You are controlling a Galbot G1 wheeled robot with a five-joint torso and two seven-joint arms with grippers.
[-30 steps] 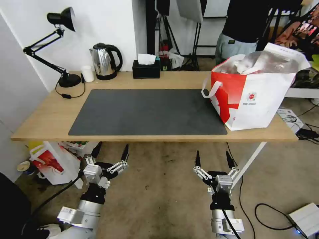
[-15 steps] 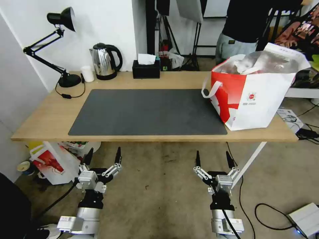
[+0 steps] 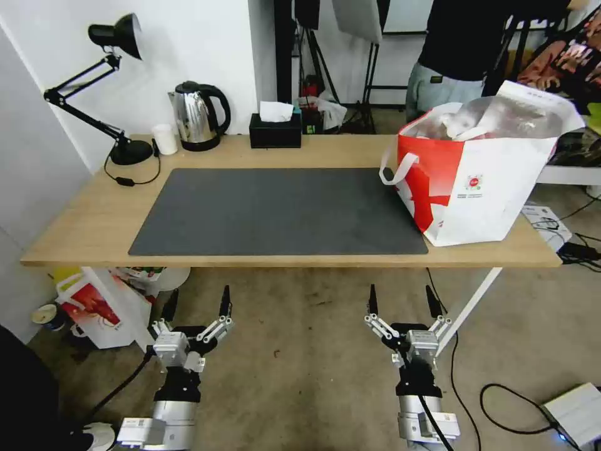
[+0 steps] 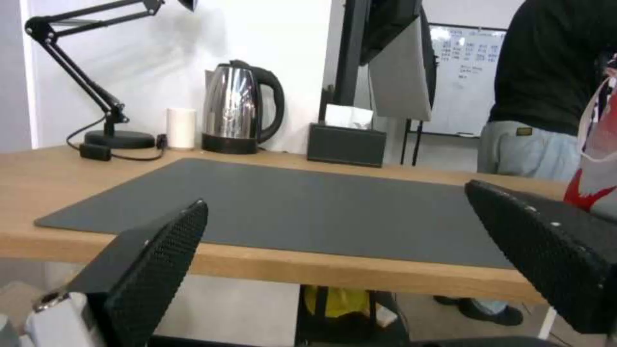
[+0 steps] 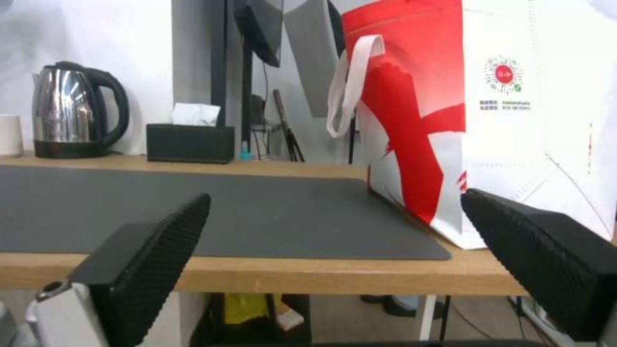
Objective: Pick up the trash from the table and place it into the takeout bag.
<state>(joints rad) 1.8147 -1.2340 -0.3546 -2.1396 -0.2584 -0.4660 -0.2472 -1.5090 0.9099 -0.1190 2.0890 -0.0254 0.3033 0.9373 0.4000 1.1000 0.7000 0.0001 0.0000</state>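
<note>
Head view: left gripper (image 3: 197, 299) and right gripper (image 3: 400, 297), both spread and empty, below the table (image 3: 81, 219) edge; takeout bag (image 3: 494, 188) at its right end, apparently full. Wrist views: grey mat (image 4: 289, 202) bare of trash, bag (image 5: 514, 120) upright. Judgement: task seemingly finished; nothing left to pick.

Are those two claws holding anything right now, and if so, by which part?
Nothing is held. The left gripper and the right gripper both hang open and empty below the front edge of the table, apart from the takeout bag.

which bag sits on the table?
The large boxy white takeout bag with the red panel, standing on the light-wood table's right end. The smaller white-and-red bag sits on the floor beneath.
</note>
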